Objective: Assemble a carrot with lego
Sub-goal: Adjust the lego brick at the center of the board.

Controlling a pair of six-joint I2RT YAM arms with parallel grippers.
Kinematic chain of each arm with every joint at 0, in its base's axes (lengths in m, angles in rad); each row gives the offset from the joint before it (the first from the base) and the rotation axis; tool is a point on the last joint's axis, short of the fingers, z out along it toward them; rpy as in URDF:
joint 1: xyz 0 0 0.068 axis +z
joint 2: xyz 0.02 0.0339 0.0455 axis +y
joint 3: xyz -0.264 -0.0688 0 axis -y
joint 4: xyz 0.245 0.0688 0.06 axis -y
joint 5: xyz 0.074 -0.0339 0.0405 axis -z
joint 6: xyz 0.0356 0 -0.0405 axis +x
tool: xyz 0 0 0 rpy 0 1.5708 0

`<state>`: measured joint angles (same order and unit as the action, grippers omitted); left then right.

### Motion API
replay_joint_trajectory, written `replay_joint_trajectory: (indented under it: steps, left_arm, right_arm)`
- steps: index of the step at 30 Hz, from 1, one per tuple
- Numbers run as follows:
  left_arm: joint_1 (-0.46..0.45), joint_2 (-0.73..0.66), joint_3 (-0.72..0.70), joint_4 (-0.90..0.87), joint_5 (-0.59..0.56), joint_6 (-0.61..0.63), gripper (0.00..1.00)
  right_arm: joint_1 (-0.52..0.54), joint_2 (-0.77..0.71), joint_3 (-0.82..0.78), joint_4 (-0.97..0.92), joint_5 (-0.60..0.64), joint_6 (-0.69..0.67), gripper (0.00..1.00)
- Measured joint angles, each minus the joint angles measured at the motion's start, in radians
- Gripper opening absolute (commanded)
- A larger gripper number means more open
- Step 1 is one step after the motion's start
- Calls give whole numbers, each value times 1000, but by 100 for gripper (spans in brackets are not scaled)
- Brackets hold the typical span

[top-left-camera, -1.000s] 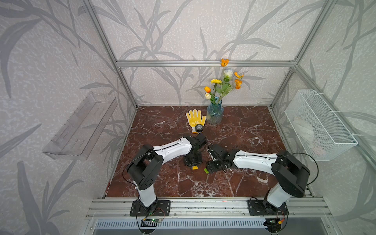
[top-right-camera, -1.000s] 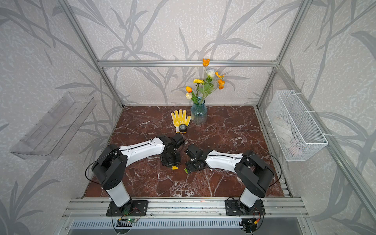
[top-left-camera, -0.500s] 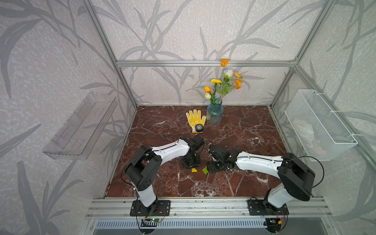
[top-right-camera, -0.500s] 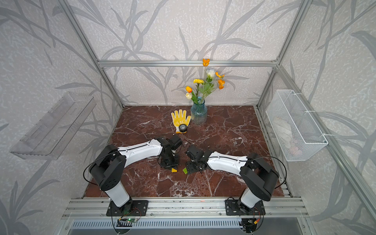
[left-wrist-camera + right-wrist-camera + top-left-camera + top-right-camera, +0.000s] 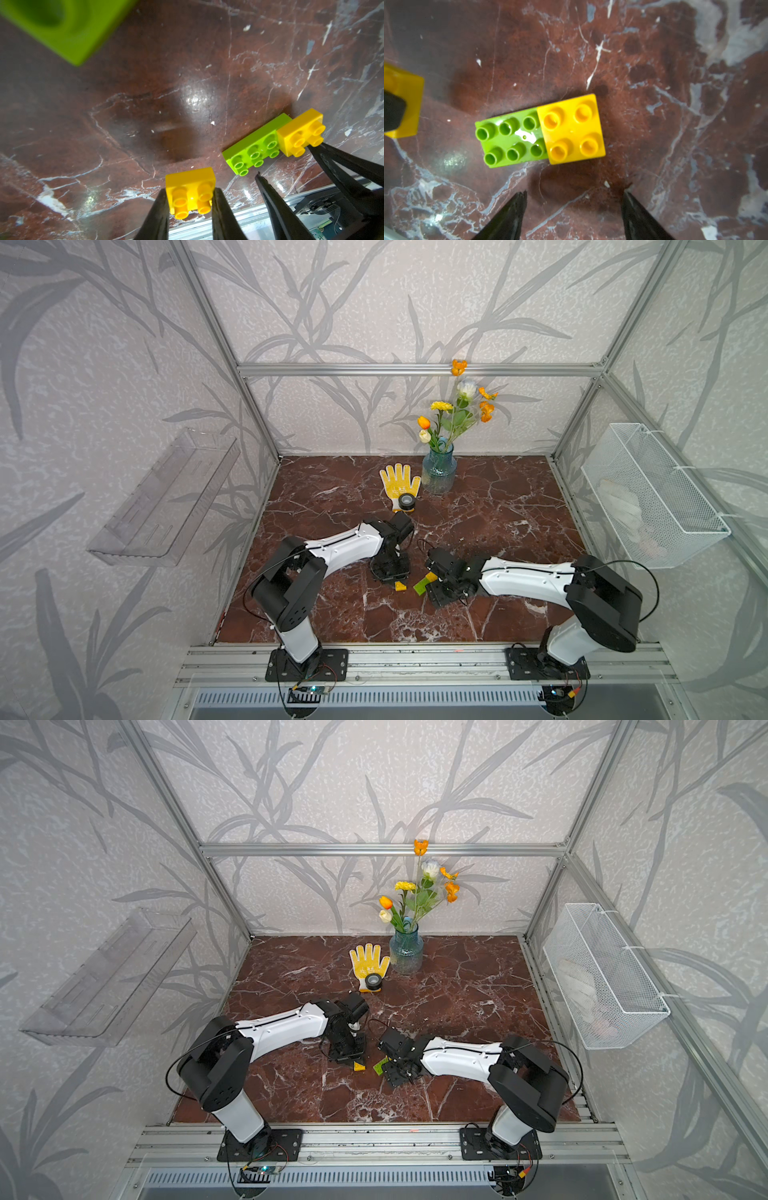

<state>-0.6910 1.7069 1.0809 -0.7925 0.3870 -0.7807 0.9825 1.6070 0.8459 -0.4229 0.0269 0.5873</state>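
Where the left gripper (image 5: pixel 189 191) stands: low over the marble floor (image 5: pixel 145 93), its two black fingers (image 5: pixel 158 214) pressed on opposite sides of a loose yellow square brick (image 5: pixel 190 180). It is clamped on that brick, studs facing the wrist camera.
Height of the loose yellow square brick: whether it rests on the floor or hangs just clear cannot be told.
Right gripper (image 5: pixel 574 192): jaws apart, nothing between them, fingertips close to the floor.
Carrot (image 5: pixel 533 135): only partly built — a long lime-green brick (image 5: pixel 508 141) with a second yellow square (image 5: pixel 573 128) overlapping one end. It lies flat on the floor, studs up, just ahead of the right gripper's fingertips and apart from them in the right wrist view.
Where the carrot lies from the left gripper: just beside it, on the side toward the right gripper, so that in both top views it shows between the two grippers.
Other lime-green brick (image 5: pixel 52 27): blurred and very close to the left wrist camera, hollow underside showing — what holds it cannot be told.
Glove (image 5: pixel 400 485), black tape roll (image 5: pixel 406 501), vase of flowers (image 5: pixel 438 472): well beyond the left gripper, toward the back wall. The roll sits on the glove's cuff.
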Motion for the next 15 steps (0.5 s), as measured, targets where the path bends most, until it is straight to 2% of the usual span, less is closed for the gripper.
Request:
replay_joint_trajectory:
  steps: [15]
  left_arm:
    - [6,-13,-35,50,25,-27,0]
  right_arm:
    - [5,114,111,89,1,30,74]
